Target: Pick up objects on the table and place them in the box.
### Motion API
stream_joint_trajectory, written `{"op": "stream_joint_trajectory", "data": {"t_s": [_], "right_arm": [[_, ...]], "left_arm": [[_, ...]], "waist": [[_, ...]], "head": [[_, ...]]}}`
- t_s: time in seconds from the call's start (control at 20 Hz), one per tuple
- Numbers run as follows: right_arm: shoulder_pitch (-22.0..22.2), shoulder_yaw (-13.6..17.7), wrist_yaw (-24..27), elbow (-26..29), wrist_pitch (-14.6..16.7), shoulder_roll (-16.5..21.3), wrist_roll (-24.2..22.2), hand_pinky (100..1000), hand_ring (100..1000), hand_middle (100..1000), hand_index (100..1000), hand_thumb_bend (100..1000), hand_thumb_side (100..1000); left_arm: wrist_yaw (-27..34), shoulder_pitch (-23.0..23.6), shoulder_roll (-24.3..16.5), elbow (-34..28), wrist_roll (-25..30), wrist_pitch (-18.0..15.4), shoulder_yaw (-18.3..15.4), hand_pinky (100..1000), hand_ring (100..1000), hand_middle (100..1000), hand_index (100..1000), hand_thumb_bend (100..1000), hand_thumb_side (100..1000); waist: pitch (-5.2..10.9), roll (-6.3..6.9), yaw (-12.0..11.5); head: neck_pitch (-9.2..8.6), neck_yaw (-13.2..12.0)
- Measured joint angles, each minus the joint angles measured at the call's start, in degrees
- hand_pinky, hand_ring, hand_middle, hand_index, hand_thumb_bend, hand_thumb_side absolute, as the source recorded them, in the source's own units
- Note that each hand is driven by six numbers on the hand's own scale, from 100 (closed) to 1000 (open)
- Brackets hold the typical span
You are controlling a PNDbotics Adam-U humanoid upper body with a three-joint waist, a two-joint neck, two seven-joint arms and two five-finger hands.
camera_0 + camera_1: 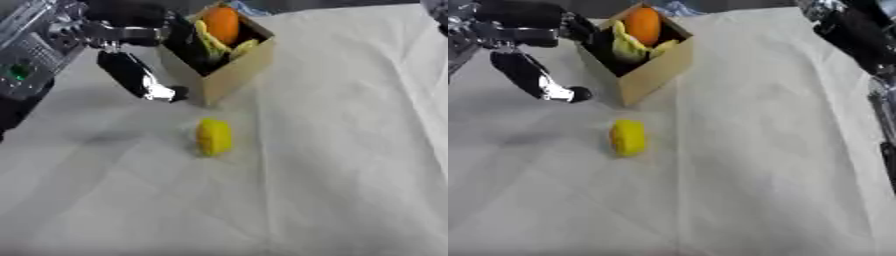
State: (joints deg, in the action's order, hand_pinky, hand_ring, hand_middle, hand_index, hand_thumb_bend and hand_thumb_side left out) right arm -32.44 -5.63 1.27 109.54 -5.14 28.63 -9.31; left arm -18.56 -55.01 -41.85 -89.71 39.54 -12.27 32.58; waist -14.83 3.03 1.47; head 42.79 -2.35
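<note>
Left eye view shows my left hand [131, 70] in the upper left of the frame, beside the cardboard box [229, 70], its fingers straight and holding nothing. An orange [222, 24] and some yellow pieces [213, 42] already sit in the box, so I judge the job mostly done. One rounded, smooth yellow fruit [213, 136] lies mid-frame on the creased white cloth [350, 150]. Of my right arm [855, 35], upper right, I cannot tell the hand's state.

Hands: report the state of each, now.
Left hand: open, holding nothing, beside the box.
Right hand: only part of it, with its fingers, shows at the right eye view's right edge.
</note>
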Motion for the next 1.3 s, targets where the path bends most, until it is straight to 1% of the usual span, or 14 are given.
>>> {"op": "stream_joint_trajectory", "data": {"t_s": [0.15,0.25,0.35,0.45,0.65,0.8,1.05,1.3], "right_arm": [[0.0,0.0,0.0,0.1,-0.1,-0.1,0.1,923,894,645,814,100,647],[0.0,0.0,0.0,0.3,-0.1,-0.1,0.1,923,895,645,814,100,647],[0.0,0.0,0.0,0.4,-0.1,-0.2,0.1,923,895,645,813,100,647],[0.0,0.0,0.0,0.4,-0.1,-0.2,0.1,923,895,645,813,100,648],[0.0,0.3,0.0,0.4,-0.1,-0.5,0.2,923,895,644,813,100,649],[0.0,0.4,0.0,0.6,-0.1,-0.7,0.2,923,895,644,812,100,648],[0.0,0.4,0.0,0.7,-0.3,-0.7,0.5,924,895,643,811,100,646],[0.1,0.4,0.1,0.7,-0.3,-0.8,0.5,925,895,642,811,100,646]], "left_arm": [[-0.3,0.5,0.2,0.5,1.3,1.5,0.8,815,747,715,866,354,566],[-1.4,0.7,1.2,2.1,1.4,1.9,1.1,818,756,730,881,374,568],[-2.8,1.1,2.6,4.3,1.4,2.0,1.1,823,764,743,894,414,564],[-4.6,1.2,4.2,7.2,1.4,1.6,1.3,830,773,752,897,456,548],[-7.8,1.5,7.2,12.6,1.4,-0.2,1.4,831,771,750,909,460,555],[-9.1,1.5,9.3,15.2,1.4,-1.6,1.4,832,770,748,912,473,558],[-8.8,1.5,10.8,16.1,2.3,-3.4,1.5,837,770,749,914,497,576],[-7.4,1.5,11.1,14.6,3.5,-3.8,1.8,836,769,747,912,495,567]], "waist": [[0.0,-0.1,0.0],[0.01,-0.22,0.0],[0.01,-0.28,0.0],[0.01,-0.31,0.1],[-0.02,-0.32,0.2],[-0.08,-0.36,0.3],[-0.22,-0.41,0.5],[-0.24,-0.37,0.5]], "head": [[0.0,-0.1],[0.0,-0.1],[0.0,-0.1],[0.01,-0.2],[0.01,-0.5],[0.01,-0.6],[0.01,-0.6],[0.01,-0.7]]}}
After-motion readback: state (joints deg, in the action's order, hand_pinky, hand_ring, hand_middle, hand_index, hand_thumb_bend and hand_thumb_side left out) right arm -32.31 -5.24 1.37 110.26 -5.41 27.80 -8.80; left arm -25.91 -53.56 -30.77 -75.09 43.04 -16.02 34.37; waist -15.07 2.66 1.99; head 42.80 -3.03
